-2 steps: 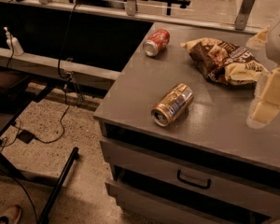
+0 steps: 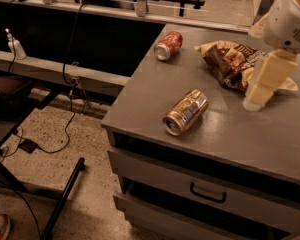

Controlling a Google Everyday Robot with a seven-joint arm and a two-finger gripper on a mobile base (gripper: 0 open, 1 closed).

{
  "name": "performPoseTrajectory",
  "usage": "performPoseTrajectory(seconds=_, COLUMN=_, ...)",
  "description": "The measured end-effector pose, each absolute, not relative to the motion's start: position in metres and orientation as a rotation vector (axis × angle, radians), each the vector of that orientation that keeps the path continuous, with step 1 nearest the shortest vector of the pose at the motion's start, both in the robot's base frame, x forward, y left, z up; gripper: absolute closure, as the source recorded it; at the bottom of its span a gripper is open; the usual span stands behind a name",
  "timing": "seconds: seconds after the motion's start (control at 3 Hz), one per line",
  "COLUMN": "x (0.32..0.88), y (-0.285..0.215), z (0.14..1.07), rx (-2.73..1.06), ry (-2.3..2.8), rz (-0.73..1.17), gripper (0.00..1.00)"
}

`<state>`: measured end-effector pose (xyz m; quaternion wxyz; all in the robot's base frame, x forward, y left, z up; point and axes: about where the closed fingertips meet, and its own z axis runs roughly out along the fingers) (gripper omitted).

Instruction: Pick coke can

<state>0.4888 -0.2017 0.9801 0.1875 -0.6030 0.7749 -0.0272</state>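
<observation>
**Bench.** The grey bench (image 2: pixel 240 134) fills the right side of the camera view. Two drawers sit below its front edge; the upper drawer carries a dark handle (image 2: pixel 208 193).

**Target.** The coke can (image 2: pixel 168 45) lies on its side near the far left corner of the bench. Its silver end faces the left edge. It is red with white lettering and nothing touches it.

**Other items.**
- A gold-bronze can (image 2: pixel 186 112) lies on its side near the front edge, toward the left. Its open end points at the front left corner. It is well apart from the coke can.
- A crumpled brown snack bag (image 2: pixel 225 59) lies toward the far edge, to the right of the coke can.

**End effector.** The gripper (image 2: pixel 255 100) hangs over the right part of the bench, just in front of the snack bag and overlapping its near side in the view. Its cream tip points down at the bench top. It is released. It is well apart from the coke can.
</observation>
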Motion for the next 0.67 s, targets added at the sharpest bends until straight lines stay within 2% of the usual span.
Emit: performPoseTrajectory(seconds=0.67, x=0.621, y=-0.171, z=0.989, rx=-1.565, ry=2.059, rz=0.017, gripper=0.0)
